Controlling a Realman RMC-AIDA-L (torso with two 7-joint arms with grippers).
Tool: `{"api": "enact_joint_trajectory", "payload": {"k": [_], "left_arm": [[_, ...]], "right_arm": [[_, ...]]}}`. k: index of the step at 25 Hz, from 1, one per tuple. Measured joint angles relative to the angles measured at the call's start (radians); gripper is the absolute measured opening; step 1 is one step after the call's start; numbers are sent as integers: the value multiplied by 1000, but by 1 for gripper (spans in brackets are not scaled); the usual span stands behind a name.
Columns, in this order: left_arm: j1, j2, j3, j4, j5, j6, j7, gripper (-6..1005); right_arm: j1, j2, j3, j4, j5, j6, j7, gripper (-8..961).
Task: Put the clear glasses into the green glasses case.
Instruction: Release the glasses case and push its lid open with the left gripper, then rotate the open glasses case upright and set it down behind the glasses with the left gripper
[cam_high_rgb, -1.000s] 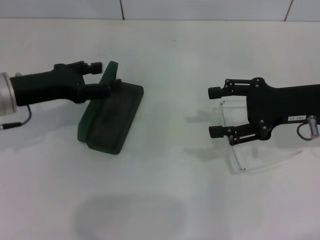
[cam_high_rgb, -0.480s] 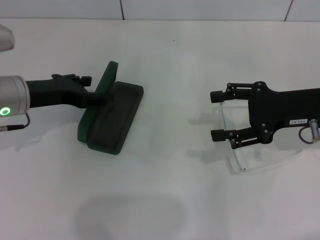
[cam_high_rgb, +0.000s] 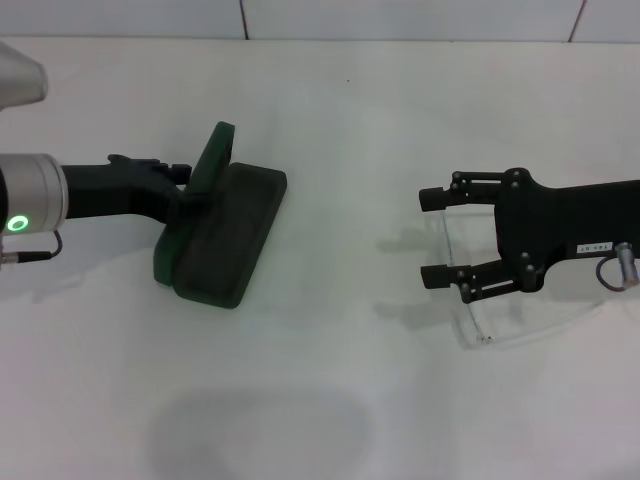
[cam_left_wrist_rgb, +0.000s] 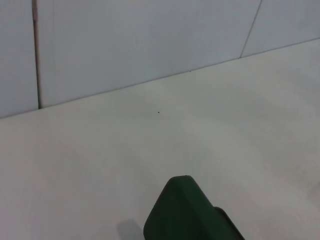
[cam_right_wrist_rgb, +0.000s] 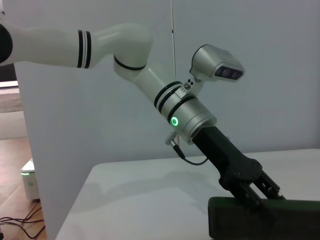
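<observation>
Your left claw is closing around the green case's open lid; right claw hovers wide open, empty, over the clear glasses to grab them.

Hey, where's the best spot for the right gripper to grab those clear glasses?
Probably the front lens bar of the clear glasses, taken from above. They lie flat on the table, and the open right gripper is already high above that strip, so closing across it looks simplest.
</observation>
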Motion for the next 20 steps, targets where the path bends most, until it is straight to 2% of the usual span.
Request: {"api": "enact_joint_trajectory", "payload": {"k": [9,14,20], "left_arm": [[-20,1,34,24,76,-6,29,545],[-26,1,40,45,79,-11,60,344],[-95,3,37,53,69,-13,62,206]], "right_arm": [[-6,0,0,0,-16,-5,-2,840],[-19,2,0,0,-23,-11,-7,840],[-44,9,-2,-1,-62,-68,-49,840]]}}
